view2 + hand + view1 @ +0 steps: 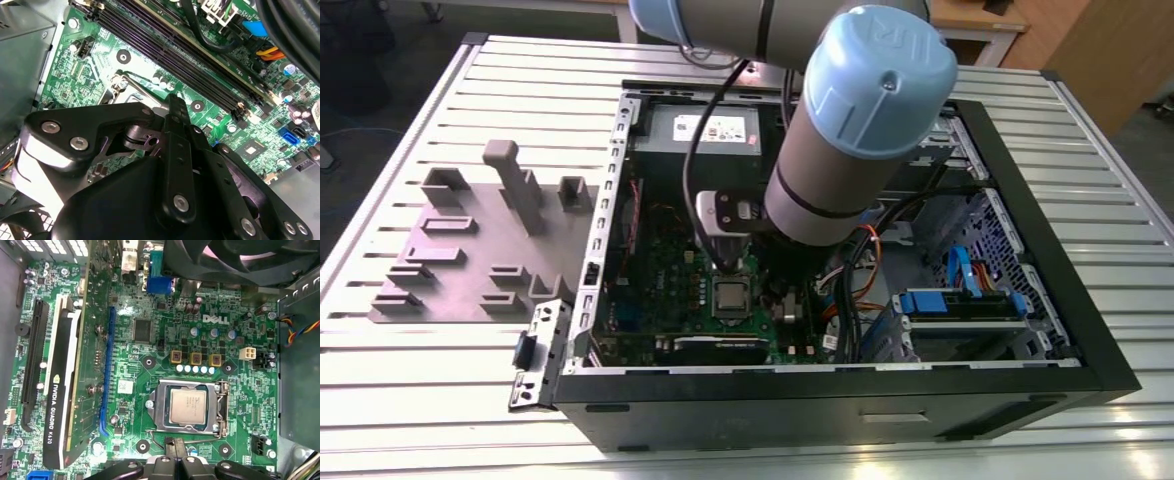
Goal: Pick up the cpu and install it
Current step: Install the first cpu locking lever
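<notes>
The cpu (187, 406) already lies flat in its socket frame (159, 410) on the green motherboard (240, 405), at about 5 o'clock from the board's middle in the first wrist view, the graphics card (62, 390) away at 9 o'clock. The gripper (175, 447) hovers just beside the socket's edge — its jaws look pressed together, holding nothing. The chip should be light, stiff and fragile underneath — best taken by opposite edges, never the underside.
</notes>
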Controlling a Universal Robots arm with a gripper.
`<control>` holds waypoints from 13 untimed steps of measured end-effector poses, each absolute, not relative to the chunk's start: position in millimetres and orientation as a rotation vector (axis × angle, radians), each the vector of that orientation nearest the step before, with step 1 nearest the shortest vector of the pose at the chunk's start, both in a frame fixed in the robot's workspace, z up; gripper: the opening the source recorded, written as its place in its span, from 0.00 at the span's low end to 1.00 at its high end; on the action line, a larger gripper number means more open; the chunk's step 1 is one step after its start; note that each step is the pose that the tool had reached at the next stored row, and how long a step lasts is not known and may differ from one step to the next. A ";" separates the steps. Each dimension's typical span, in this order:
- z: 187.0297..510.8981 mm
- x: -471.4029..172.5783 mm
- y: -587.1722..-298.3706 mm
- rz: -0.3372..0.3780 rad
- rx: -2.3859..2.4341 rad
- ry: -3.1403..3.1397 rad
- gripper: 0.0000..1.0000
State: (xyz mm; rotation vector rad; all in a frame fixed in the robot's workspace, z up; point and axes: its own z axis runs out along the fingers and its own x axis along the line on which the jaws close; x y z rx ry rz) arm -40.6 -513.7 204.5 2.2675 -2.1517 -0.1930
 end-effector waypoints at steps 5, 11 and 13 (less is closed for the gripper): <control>201.2 -41.0 -513.8 -0.190 2.272 -2.150 0.11; 198.7 -42.2 -513.8 -0.190 2.280 -2.140 0.11; 198.0 -42.3 -513.7 -0.190 2.283 -2.138 0.11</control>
